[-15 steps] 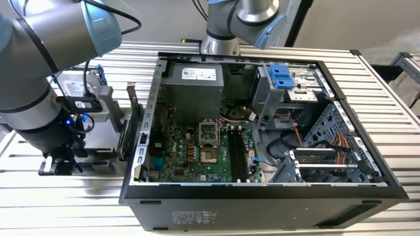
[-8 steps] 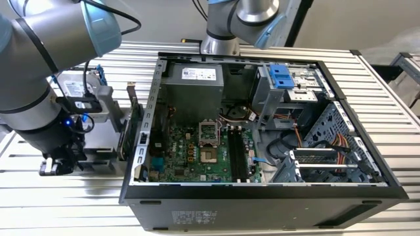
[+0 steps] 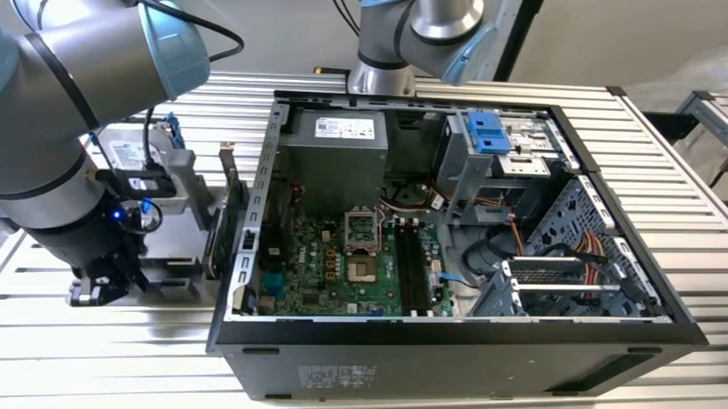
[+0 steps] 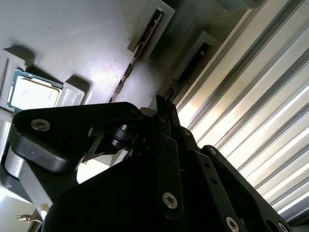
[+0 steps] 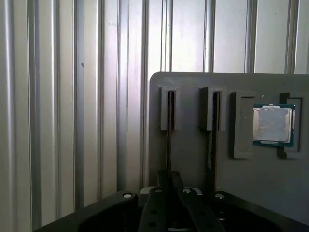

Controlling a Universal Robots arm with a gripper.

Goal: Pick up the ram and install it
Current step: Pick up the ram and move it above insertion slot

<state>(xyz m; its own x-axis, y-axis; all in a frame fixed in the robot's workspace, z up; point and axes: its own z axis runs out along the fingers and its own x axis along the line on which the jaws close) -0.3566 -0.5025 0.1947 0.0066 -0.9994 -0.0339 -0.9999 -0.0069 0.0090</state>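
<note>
We see the robot arm (image 3: 68, 170) reaching down at the exterior view's left, beside the big open computer box (image 3: 455, 341). Its pincer (image 3: 97, 290) hangs low over a gray holder (image 3: 170, 277) that sits on the ribbed metal tabletop (image 3: 114, 349).

In the first wrist view, the gray holder (image 5: 193, 154) has two thin slots side by side. The ram (image 5: 169, 121) stands on its edge in the slot closest to the holder's rim, right next to the bare tabletop (image 5: 72, 96). A second stick (image 5: 212, 125) stands in the other slot. Past that one, a square silver chip (image 5: 273, 124) lies flat in its own little pocket.

The pincer (image 5: 168, 177) is lined up with the ram. The thin edge of the ram runs straight to the tip of the pincer and meets it there. The pincer is closed, but we cannot tell if it is clamped on the ram.

In the second wrist view we see the same thing from the other side. The ram (image 4: 186, 72) comes out of its slot and runs to the black pincer (image 4: 163, 104). The second stick (image 4: 137, 55) is just beside it, and the silver chip (image 4: 31, 94) lies farther off on the holder (image 4: 72, 38).

So the ram is in its holder, outside the computer box. Inside the box, the green board (image 3: 341, 273) lies flat with long dark slots (image 3: 415, 268) on it, well apart from the pincer.
</note>
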